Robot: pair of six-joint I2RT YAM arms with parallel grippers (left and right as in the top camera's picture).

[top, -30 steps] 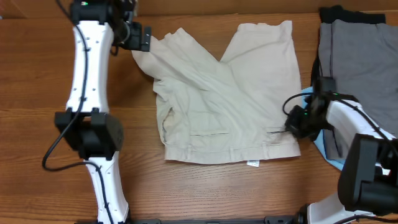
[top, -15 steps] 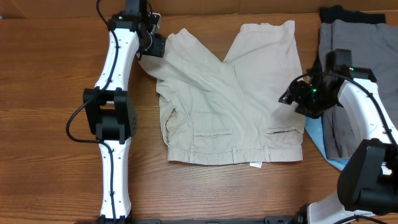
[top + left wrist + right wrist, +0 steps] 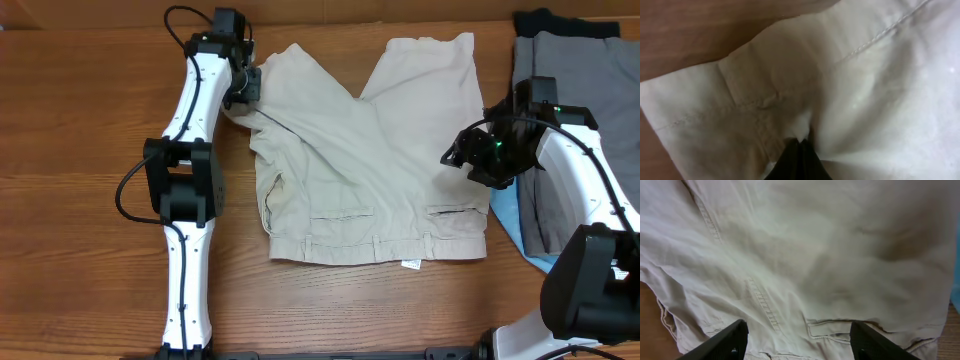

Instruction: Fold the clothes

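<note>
Pale beige shorts (image 3: 370, 150) lie spread on the wooden table, waistband toward the front edge and both legs toward the back. Their left leg is creased diagonally across the middle. My left gripper (image 3: 246, 86) is at that leg's outer hem, and in the left wrist view it (image 3: 800, 157) is shut with a pinch of the beige fabric (image 3: 850, 90) between the fingertips. My right gripper (image 3: 462, 158) hovers over the shorts' right side. In the right wrist view it (image 3: 800, 340) stands open above a welt pocket (image 3: 840, 327), holding nothing.
At the right edge a grey garment (image 3: 585, 110) lies on a black piece (image 3: 545, 18). A light-blue piece (image 3: 508, 218) peeks out beside the right arm. Bare wood (image 3: 60, 200) stretches left of the left arm and along the front.
The left gripper has gone from open to shut on the shorts' left leg hem. The right gripper has opened, let go of the shorts' right edge and moved toward the back.
</note>
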